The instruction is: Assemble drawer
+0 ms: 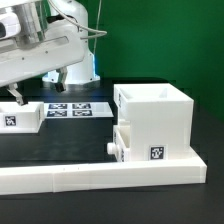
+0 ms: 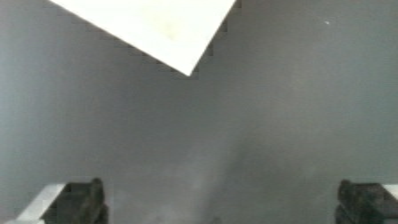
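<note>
The large white cube-shaped drawer shell (image 1: 158,112) stands at the exterior view's right, with a square tag low on its front. A small tray (image 1: 124,140) with a round knob (image 1: 110,147) sits in the shell's lower left side. A second small white tray (image 1: 16,115) with a tag lies at the far left. My gripper (image 1: 40,90) hangs open and empty above the table, just right of that tray. In the wrist view the fingertips (image 2: 71,202) stand wide apart over bare dark table, and my gripper (image 2: 217,205) holds nothing. A white corner (image 2: 169,30) shows ahead; I cannot tell which part it belongs to.
The marker board (image 1: 76,108) lies flat behind the gripper, between the left tray and the shell. The long low white L-shaped rail (image 1: 95,178) runs along the front and turns up by the shell's right side. The table is black.
</note>
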Robot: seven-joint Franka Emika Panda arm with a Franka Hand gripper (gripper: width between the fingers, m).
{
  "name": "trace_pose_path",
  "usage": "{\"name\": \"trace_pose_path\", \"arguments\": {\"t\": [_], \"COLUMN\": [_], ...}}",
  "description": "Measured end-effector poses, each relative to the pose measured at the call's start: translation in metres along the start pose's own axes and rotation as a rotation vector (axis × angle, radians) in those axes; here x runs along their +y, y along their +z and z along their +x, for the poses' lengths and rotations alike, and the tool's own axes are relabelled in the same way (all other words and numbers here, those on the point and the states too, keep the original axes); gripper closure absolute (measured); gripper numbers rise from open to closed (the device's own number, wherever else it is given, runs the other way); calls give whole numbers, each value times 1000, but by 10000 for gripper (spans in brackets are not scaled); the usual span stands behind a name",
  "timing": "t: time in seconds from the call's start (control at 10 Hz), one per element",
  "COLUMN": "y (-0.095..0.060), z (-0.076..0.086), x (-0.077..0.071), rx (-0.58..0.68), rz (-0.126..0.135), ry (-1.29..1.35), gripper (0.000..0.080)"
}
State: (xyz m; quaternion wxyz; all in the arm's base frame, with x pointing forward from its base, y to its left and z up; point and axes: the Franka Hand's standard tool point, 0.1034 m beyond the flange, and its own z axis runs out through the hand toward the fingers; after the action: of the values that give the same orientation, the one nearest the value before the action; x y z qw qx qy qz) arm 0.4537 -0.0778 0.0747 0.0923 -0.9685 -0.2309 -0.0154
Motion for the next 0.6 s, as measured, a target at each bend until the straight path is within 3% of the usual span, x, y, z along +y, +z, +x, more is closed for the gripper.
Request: {"name": "trace_pose_path", "arguments": {"t": [0.1, 0.3, 0.4, 0.6], "y": [0, 3, 8, 17], "z": [-1, -17, -33, -46], "x": [1, 4, -7, -15], "rx": [-1, 3, -23, -33], "rz": [0, -40, -51, -69], "ry": [49, 388, 532, 694], "gripper": [151, 151, 151, 151]}}
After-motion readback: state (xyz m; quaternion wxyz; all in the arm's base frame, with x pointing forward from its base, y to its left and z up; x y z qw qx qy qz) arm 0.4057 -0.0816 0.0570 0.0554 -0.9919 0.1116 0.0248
